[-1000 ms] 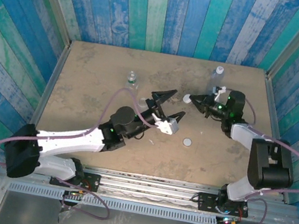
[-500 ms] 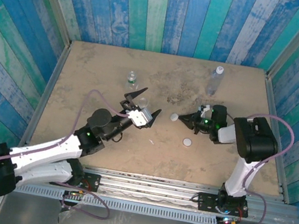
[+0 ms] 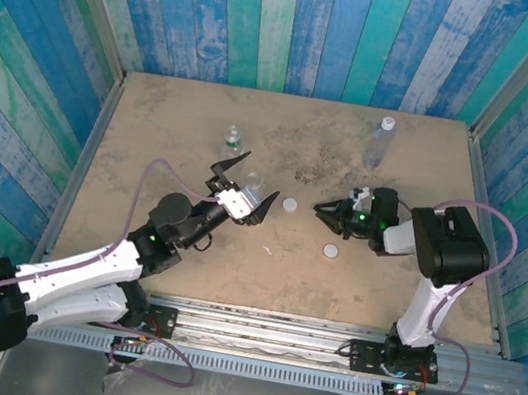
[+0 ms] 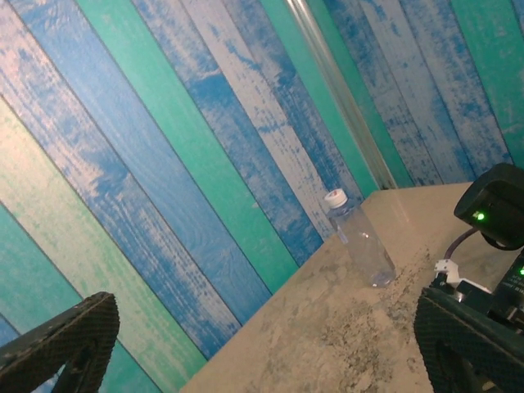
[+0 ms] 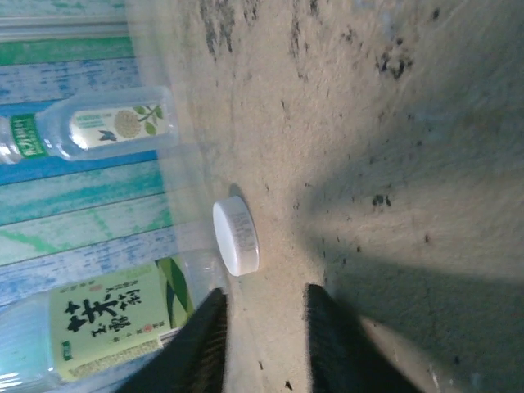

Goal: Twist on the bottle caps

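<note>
While the left gripper (image 4: 266,327) stands spread to its widest with nothing between its fingers, the right gripper (image 5: 266,299) lies low over the desk (image 3: 152,138), its fingers parted only a little and also holding nothing.

Item, loose cap (image 5: 236,236): white, round, ribbed at the edge. It lies on the bare desk just beyond the right gripper's fingertips, apart from them, near the middle of the desk in the top view.

Item, second loose cap (image 3: 332,252): white, flat on the desk. It sits nearer the arm bases than the first, just in front of the right gripper.

Item, fitted cap (image 4: 335,197): white, sitting on the neck of the blue-tinted bottle (image 3: 379,146). That bottle stands upright near the far right edge of the desk, well apart from both grippers.

Item, bottle with the pale green label (image 5: 106,323): clear, no cap on it. From above it stands right at the left gripper's spread fingers. Whether they touch it cannot be told.

Item, bottle with the small label (image 3: 232,138): clear, upright, a little farther back on the left half of the desk. It is near the left gripper but apart from it.

Item, surroundings: sandy, mottled desk top, enclosed by plank walls (image 3: 274,17) painted in worn blue, green and pale stripes. Part of the right arm (image 4: 491,205), black with a green light, shows in the left wrist view.
</note>
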